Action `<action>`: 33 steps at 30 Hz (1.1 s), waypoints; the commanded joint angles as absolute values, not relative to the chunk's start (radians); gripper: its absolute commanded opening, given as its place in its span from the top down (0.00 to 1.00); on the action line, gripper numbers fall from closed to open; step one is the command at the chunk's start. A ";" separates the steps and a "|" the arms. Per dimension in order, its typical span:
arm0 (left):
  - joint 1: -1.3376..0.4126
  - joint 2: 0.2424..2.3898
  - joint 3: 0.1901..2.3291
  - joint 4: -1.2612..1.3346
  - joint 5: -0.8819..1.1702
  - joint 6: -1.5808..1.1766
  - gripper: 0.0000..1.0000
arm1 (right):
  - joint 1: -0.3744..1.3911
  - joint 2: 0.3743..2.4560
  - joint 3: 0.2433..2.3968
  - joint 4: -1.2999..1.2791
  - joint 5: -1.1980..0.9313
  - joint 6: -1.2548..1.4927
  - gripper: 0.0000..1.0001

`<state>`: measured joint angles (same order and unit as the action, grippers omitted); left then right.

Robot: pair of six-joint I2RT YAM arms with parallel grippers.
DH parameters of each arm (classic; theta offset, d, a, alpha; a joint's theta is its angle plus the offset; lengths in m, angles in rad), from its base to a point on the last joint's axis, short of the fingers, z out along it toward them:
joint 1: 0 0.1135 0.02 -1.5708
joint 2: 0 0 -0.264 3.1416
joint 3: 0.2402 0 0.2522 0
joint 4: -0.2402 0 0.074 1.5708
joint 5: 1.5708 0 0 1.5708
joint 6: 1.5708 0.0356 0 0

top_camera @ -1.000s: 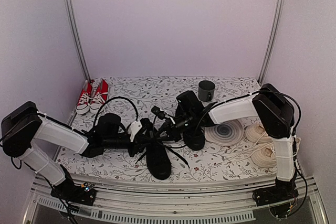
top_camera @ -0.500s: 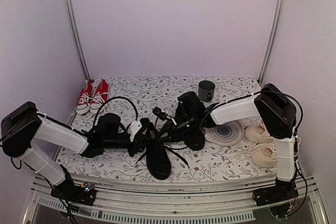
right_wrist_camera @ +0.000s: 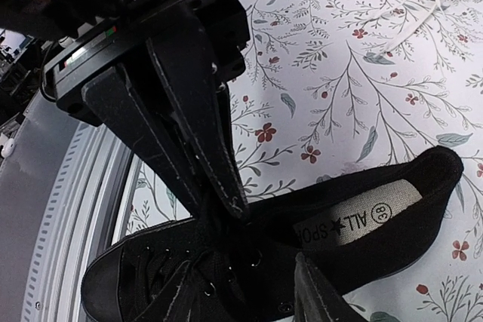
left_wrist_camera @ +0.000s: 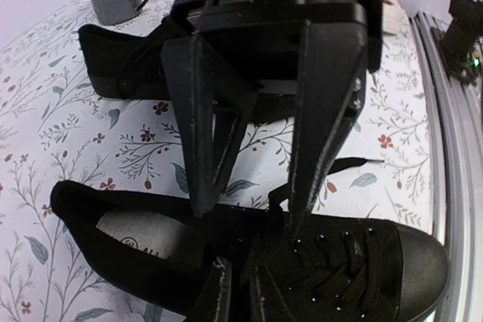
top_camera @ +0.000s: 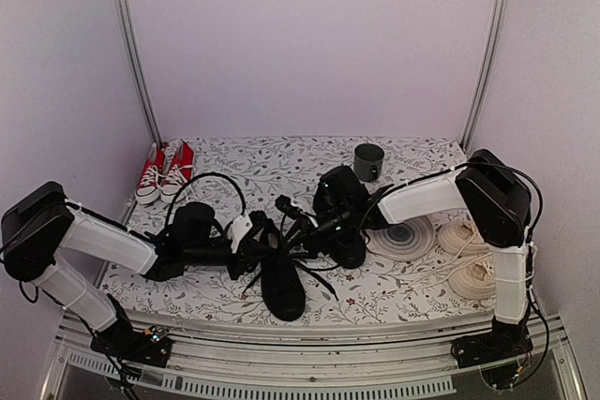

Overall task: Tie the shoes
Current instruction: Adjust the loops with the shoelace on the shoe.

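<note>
One black shoe (top_camera: pixel 281 283) lies toe toward the near edge, also in the left wrist view (left_wrist_camera: pixel 355 262) and the right wrist view (right_wrist_camera: pixel 339 231). The other black shoe (top_camera: pixel 342 222) lies behind it under the right arm. My left gripper (top_camera: pixel 255 236) (left_wrist_camera: pixel 238 264) hovers over the near shoe's tongue, shut on a thin black lace (right_wrist_camera: pixel 202 216) that runs down to the lacing. My right gripper (top_camera: pixel 289 217) (right_wrist_camera: pixel 241 269) faces it from the other side, fingers spread open above the eyelets with nothing between them.
Small red-and-white sneakers (top_camera: pixel 164 170) stand at the back left. A grey cup (top_camera: pixel 368 161) is at the back. A grey round plate (top_camera: pixel 403 234) and cream sneakers (top_camera: pixel 469 259) lie to the right. The table's metal rail (top_camera: pixel 309 344) runs along the near edge.
My right gripper has gone from shut to open over the near shoe's laces. The left gripper has stayed shut in about the same place.
</note>
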<state>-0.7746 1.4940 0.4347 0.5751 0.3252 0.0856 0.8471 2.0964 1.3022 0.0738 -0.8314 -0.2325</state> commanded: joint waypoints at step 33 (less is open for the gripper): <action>-0.776 1.427 0.434 0.450 0.262 0.205 0.48 | 0.866 2.163 1.401 0.080 -0.890 -0.312 0.79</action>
